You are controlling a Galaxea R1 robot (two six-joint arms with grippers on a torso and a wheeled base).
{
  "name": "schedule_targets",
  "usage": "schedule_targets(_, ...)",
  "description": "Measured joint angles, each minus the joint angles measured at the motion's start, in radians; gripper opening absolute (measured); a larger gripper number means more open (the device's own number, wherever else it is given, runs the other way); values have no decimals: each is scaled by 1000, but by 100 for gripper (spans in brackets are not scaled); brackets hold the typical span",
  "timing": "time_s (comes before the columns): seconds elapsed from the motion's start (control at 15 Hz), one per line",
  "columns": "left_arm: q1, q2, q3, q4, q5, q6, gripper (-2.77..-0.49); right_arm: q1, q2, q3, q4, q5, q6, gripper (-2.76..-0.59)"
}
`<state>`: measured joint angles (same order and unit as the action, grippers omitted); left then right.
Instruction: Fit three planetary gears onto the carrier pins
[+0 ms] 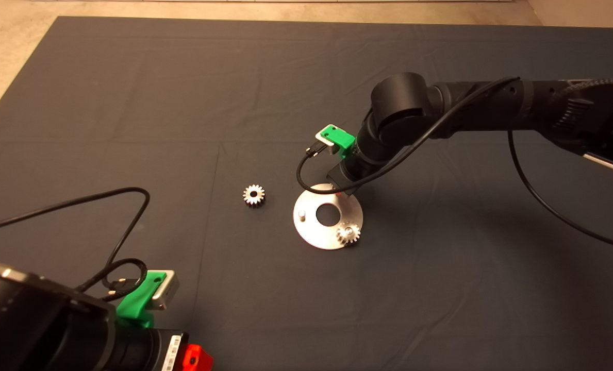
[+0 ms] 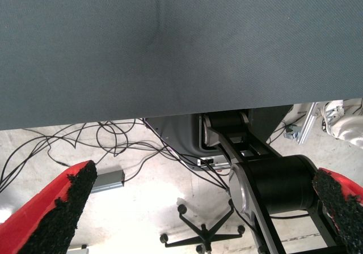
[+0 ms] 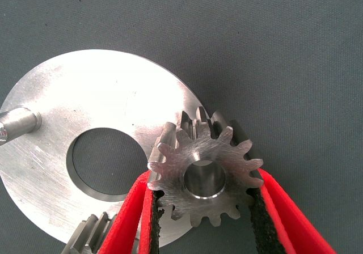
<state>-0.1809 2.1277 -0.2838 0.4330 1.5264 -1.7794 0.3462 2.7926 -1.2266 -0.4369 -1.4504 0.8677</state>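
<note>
The shiny round disc [image 1: 314, 234] lies on the mat right of centre. One planetary gear [image 1: 348, 233] sits on its near-right pin. A bare carrier pin [image 1: 301, 213] stands at its left. A loose gear [image 1: 254, 195] lies on the mat left of the disc. My right gripper [image 1: 340, 193] is over the disc's far edge. In the right wrist view the right gripper [image 3: 204, 180] is shut on a gear [image 3: 187, 157] slightly tilted over the disc [image 3: 85, 95] rim; the bare pin [image 3: 17, 123] and seated gear [image 3: 93, 234] show. The third pin is hidden.
My left gripper [image 1: 198, 358] is parked at the mat's lower left, open in its wrist view [image 2: 198, 208], which looks past the mat edge at floor cables and a chair base [image 2: 201, 231]. A black cable [image 1: 131, 216] loops over the mat at the left.
</note>
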Motion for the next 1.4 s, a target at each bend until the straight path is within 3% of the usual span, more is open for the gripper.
schedule_targets(0.2, 0, 0, 0, 0, 0, 0, -49, 0, 0, 3, 0, -2, 0, -247)
schedule_targets(0.4, 0, 0, 0, 0, 0, 0, -49, -6, 0, 20, 0, -12, 0, -247)
schedule_targets(1.4, 0, 0, 0, 0, 0, 0, -49, -13, 0, 27, -1, -10, -13, -247)
